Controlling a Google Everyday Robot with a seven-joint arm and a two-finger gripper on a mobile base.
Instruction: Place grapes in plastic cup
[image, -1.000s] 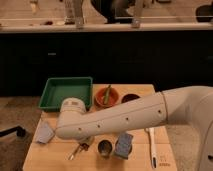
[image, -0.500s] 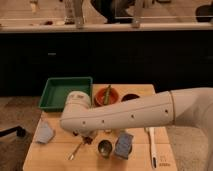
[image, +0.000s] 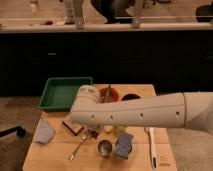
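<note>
The gripper is just showing below the thick white arm, well above the middle of the wooden table — its fingers are closed, and I can't see anything in them. The arm reaches in from the right and ends in a rounded joint just beside the green tray. Behind the arm sit a red bowl with something green standing in it and a dark brown bowl. In front lie a spoon, a shiny metal cup, a blue-grey sponge and a white utensil. A grey cloth lies at the left edge. I can't pick out the grapes or the plastic cup — the arm covers that stretch of table.
</note>
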